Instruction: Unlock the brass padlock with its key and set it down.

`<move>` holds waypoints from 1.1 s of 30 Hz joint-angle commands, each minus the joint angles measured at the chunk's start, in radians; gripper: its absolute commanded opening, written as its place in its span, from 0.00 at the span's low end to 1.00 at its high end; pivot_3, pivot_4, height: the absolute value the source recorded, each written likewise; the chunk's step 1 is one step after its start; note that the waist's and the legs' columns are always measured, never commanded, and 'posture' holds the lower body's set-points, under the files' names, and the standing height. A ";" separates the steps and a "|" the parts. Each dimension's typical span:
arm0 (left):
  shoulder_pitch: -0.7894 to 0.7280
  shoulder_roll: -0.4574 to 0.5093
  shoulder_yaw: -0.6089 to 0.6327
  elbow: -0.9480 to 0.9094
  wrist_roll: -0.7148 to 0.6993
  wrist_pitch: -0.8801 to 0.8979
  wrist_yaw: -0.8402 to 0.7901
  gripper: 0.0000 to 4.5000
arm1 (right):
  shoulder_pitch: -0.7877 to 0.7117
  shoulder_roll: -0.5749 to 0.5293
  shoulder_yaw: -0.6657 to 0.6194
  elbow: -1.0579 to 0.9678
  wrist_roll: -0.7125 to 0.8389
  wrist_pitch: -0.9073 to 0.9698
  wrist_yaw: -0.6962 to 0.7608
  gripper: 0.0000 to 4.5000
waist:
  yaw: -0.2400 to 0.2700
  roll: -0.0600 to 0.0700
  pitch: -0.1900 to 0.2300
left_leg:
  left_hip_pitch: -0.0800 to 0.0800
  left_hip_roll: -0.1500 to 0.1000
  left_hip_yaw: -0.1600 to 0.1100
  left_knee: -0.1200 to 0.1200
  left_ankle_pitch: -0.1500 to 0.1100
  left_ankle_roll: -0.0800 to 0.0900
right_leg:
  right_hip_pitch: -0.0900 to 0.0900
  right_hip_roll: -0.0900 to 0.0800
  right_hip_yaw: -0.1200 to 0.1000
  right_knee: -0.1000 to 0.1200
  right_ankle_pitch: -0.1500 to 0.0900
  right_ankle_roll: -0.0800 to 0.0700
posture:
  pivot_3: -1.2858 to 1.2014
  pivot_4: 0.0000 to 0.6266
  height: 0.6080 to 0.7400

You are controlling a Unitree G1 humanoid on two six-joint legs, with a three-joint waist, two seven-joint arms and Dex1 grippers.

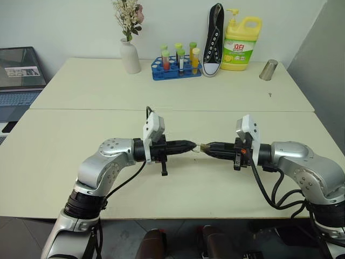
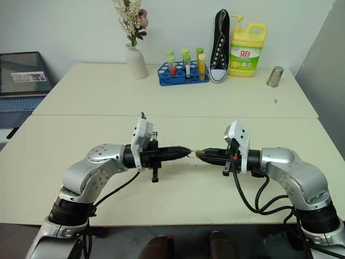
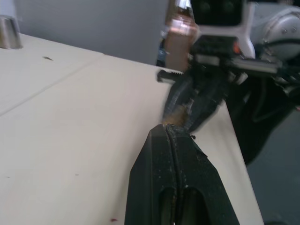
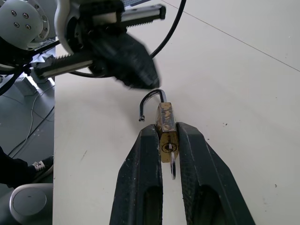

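Gripping the small brass padlock [image 4: 166, 125], the right gripper [image 4: 168, 140] aims its sprung-open silvery shackle at the pressed-shut left gripper [image 3: 169, 133]; yellow detergent bottle's [image 1: 241, 43] label reads 立白.

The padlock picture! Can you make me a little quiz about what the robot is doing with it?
1. True or false: the brass padlock lies flat on the table.
2. Which end effector holds the padlock? A) left end effector B) right end effector
3. Fill in: the padlock's silvery shackle is swung ____.

Key
1. False: it is gripped in the air above the table.
2. B. The key hangs from its body.
3. Open: one end is free of the body.
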 commanded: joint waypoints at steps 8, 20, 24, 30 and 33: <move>0.003 0.016 -0.087 0.047 0.191 -0.140 -0.012 0.00 | -0.013 0.010 -0.009 -0.023 0.017 -0.013 0.013 0.03 | 0.000 0.000 0.000 | 0.000 0.000 0.000 0.000 0.000 0.000 | 0.000 0.000 0.000 0.000 0.000 0.000 | 0.52 0.24 1.00; 0.030 0.026 -0.087 -0.029 0.097 -0.024 -0.101 0.00 | -0.008 0.008 -0.009 -0.029 0.015 -0.011 0.016 0.03 | 0.000 0.000 0.000 | 0.000 0.000 0.000 0.000 0.000 0.000 | 0.000 0.000 0.000 0.000 0.000 0.000 | 0.52 0.24 1.00; 0.013 0.008 -0.061 -0.031 0.062 0.013 -0.072 0.00 | -0.009 0.008 -0.006 -0.027 0.013 -0.013 0.018 0.03 | 0.000 0.000 0.000 | 0.000 0.000 0.000 0.000 0.000 0.000 | 0.000 0.000 0.000 0.000 0.000 0.000 | 0.52 0.24 1.00; 0.004 -0.009 -0.048 -0.030 0.051 0.024 -0.051 0.00 | -0.011 0.008 -0.002 -0.026 0.013 -0.014 0.022 0.03 | 0.000 0.000 0.000 | 0.000 0.000 0.000 0.000 0.000 0.000 | 0.000 0.000 0.000 0.000 0.000 0.000 | 0.52 0.24 1.00; 0.000 -0.015 -0.040 -0.031 0.044 0.030 -0.042 0.00 | -0.009 0.008 0.000 -0.029 0.013 -0.013 0.024 0.03 | 0.000 0.000 0.000 | 0.000 0.000 0.000 0.000 0.000 0.000 | 0.000 0.000 0.000 0.000 0.000 0.000 | 0.52 0.24 1.00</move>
